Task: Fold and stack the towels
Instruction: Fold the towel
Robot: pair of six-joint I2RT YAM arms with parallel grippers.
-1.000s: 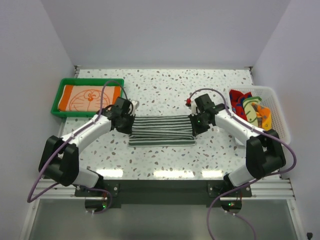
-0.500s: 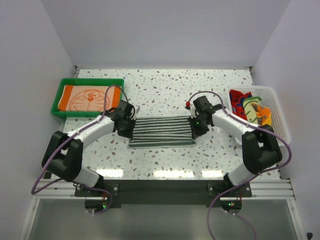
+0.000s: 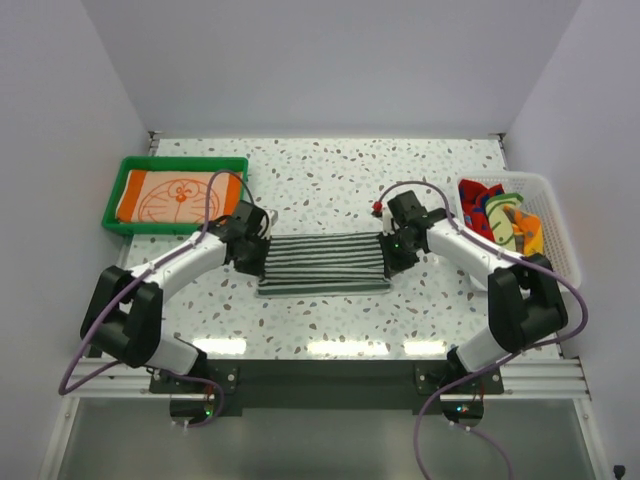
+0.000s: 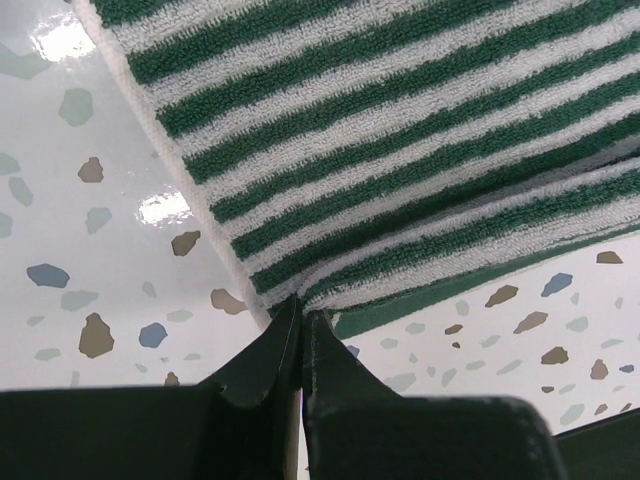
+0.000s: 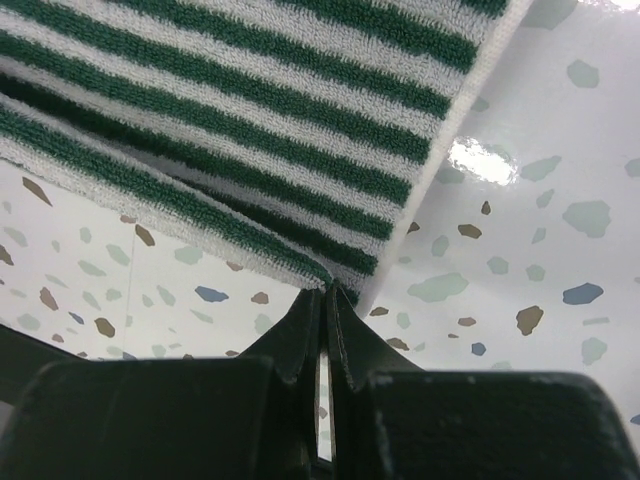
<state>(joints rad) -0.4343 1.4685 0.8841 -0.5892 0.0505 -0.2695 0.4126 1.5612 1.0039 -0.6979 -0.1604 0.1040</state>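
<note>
We have the striped towel (image 3: 322, 262) at the centre of the frame on the desk (image 3: 330, 180), one layer doubled over. Our left pincer (image 4: 300, 318) is closed on its left end and our right pincer (image 5: 325, 298) on its right end (each nips only a thin edge). One orange cartoon towel (image 3: 178, 197) lies folded in the green tray (image 3: 128, 165), upper left. Crumpled towels (image 3: 500, 215) fill the white mesh basket (image 3: 562, 250) at right, so we judge most of the folding is left.
</note>
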